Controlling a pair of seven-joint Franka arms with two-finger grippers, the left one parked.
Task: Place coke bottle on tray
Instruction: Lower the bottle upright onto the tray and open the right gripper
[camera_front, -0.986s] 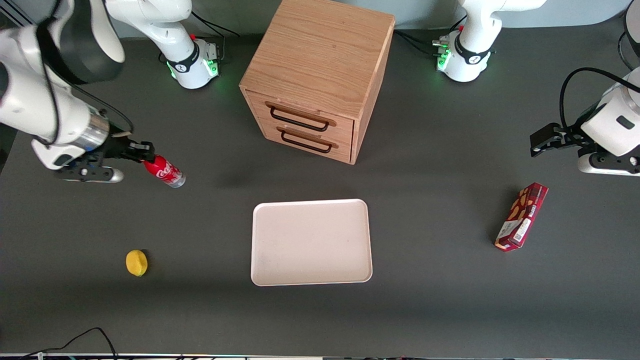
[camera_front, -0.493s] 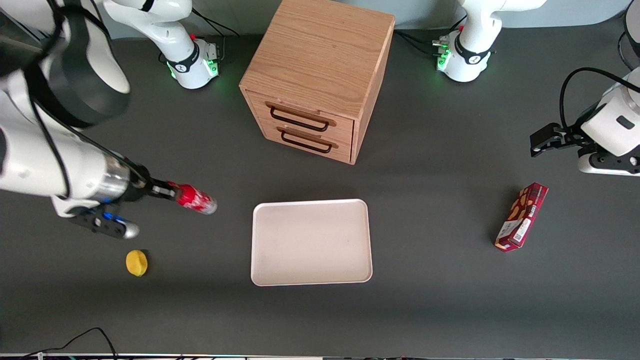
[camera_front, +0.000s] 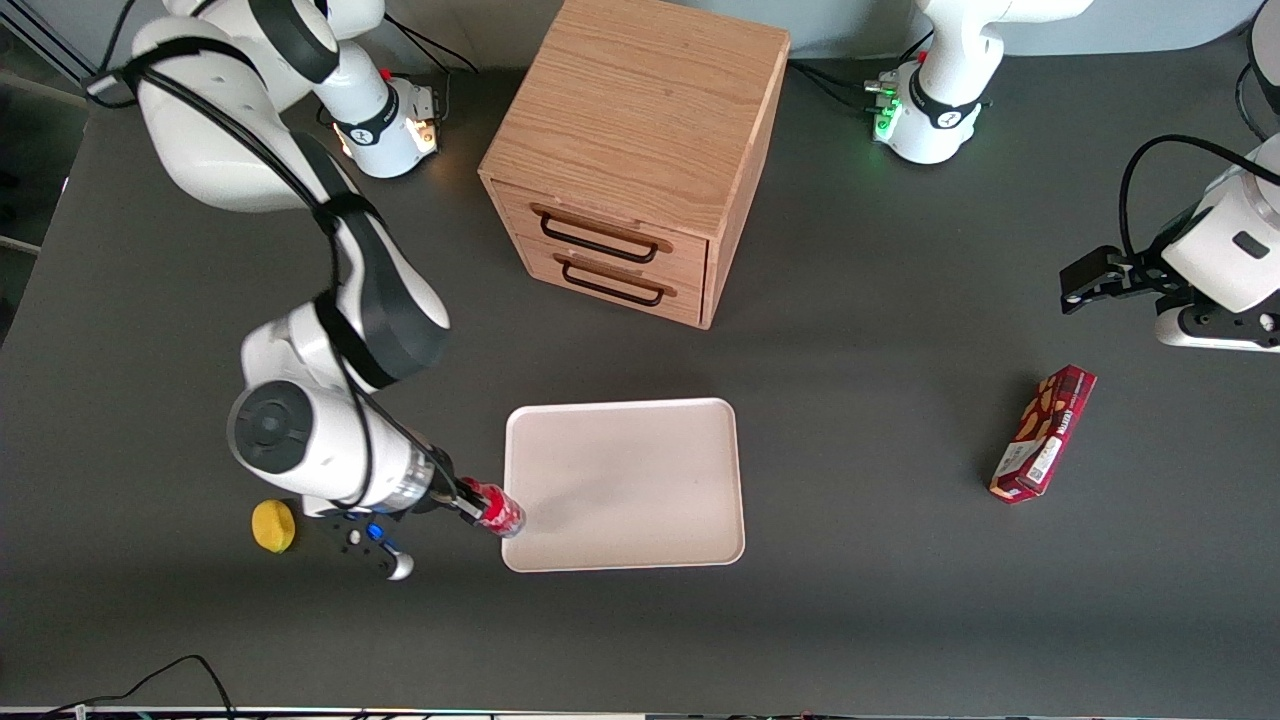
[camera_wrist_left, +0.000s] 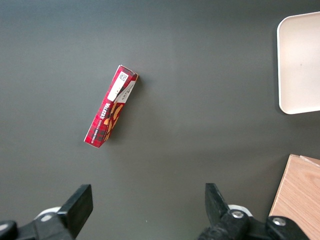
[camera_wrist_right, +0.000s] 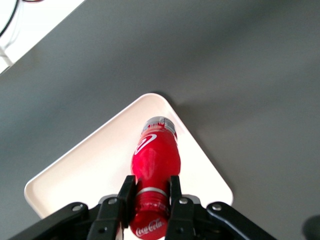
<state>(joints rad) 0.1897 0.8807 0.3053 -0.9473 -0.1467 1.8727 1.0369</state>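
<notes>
Table (camera_front: 900, 620), dark grey, extends well past every object, with open surface nearer the front camera than the tray. Wooden drawer cabinet (camera_front: 640, 150) stands farther from the front camera than the tray, well apart from it. Tray (camera_front: 640, 480), cream-white with a low raised rim, lies flat near the table's middle; its interior is bare in the front view. Snack box (camera_front: 1043, 432) lies toward the parked arm's end of the table, well apart from the tray. Lemon (camera_front: 272, 525) lies toward the working arm's end, near the right arm's wrist.

Compared with half a second earlier, the right arm has carried the coke bottle (camera_front: 494, 508) nearer to the front camera and closer to the tray; the bottle's base now overlaps the tray corner nearest the working arm and the camera.

Gripper (camera_wrist_right: 150, 197) is over that corner's edge. Its fingers (camera_wrist_right: 126, 195) are narrowly spaced, clamping the bottle's neck just below the cap, base pointing away from the wrist over the tray.
</notes>
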